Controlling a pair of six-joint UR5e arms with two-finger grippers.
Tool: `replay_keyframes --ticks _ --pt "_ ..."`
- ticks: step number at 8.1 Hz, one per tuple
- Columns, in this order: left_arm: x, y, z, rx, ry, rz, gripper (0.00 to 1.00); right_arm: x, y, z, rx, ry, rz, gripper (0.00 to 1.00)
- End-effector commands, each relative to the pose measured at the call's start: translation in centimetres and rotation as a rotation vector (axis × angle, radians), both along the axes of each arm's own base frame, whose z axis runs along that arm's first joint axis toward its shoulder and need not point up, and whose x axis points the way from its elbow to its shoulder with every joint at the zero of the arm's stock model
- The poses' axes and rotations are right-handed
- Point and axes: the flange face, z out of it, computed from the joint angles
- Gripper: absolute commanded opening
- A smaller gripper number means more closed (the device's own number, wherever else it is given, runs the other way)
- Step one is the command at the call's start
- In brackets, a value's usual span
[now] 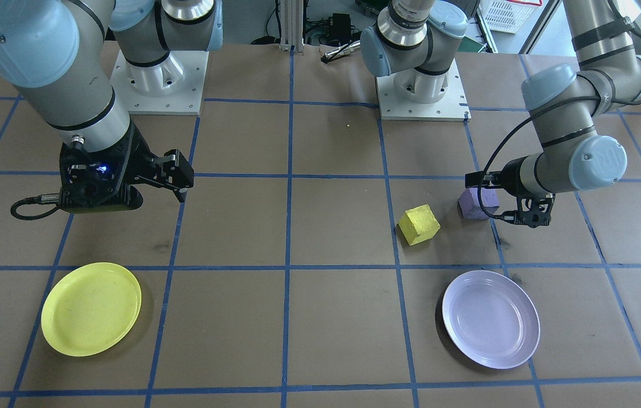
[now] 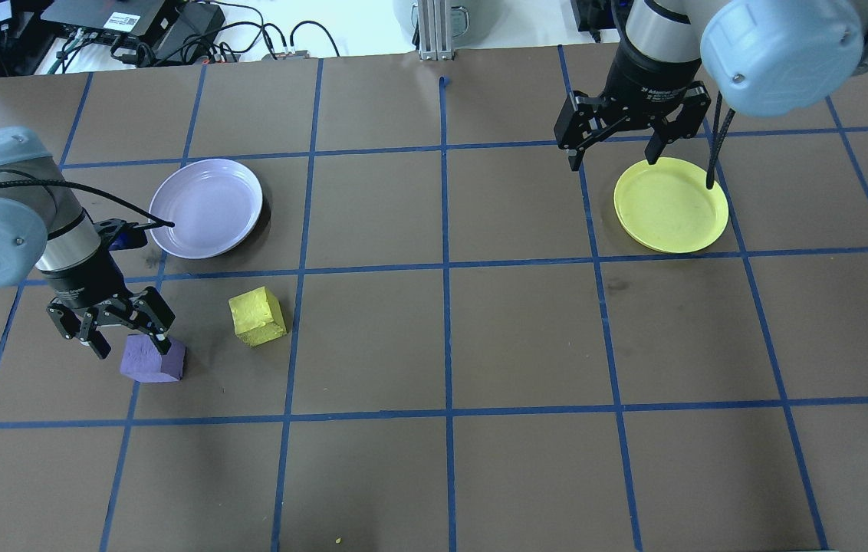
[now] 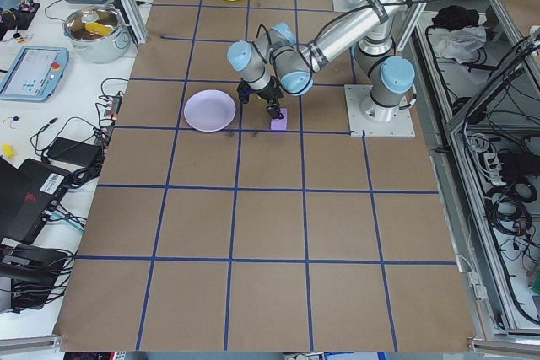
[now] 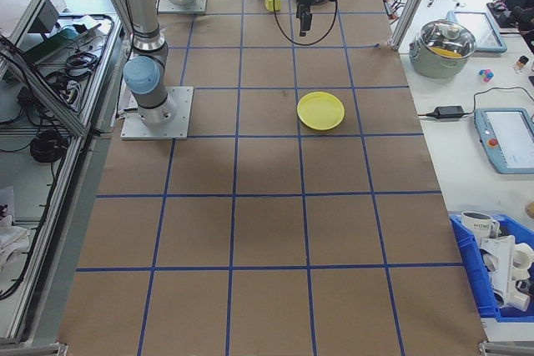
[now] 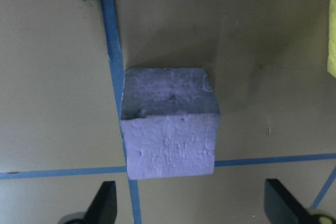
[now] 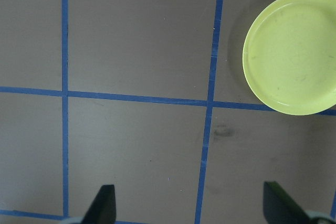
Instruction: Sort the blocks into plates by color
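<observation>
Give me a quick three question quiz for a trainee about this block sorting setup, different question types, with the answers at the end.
1. True or false: the purple block already lies in the lavender plate.
2. Multiple choice: the left pincer is (A) shut on the yellow block, (B) open close over the purple block, (C) resting in the yellow plate.
3. Fill in: the right pincer is open and holds ____.

Key
1. False: both blocks sit on the table, both plates bare.
2. B: the left wrist view shows the fingertips spread wide, the block ahead of them.
3. Nothing.
</observation>
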Motion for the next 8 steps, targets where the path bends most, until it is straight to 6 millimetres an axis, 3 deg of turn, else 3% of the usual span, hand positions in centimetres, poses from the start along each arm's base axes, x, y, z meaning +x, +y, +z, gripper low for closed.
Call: replay_keyframes --ticks 1,7,8 --pt "0.0 -1.0 -3.7 0.019 0.017 0.039 1.00 0.0 0.0 0.0 0.000 0.000 0.003 1.00" --pt "1.0 -1.5 -5.2 0.031 -0.042 0.004 0.92 0.0 0.0 -0.2 0.004 0.000 0.003 1.00" --pt "0.9 -1.6 -5.2 0.028 -0.042 0.002 0.70 0.0 0.0 -0.2 0.004 0.000 0.003 1.00"
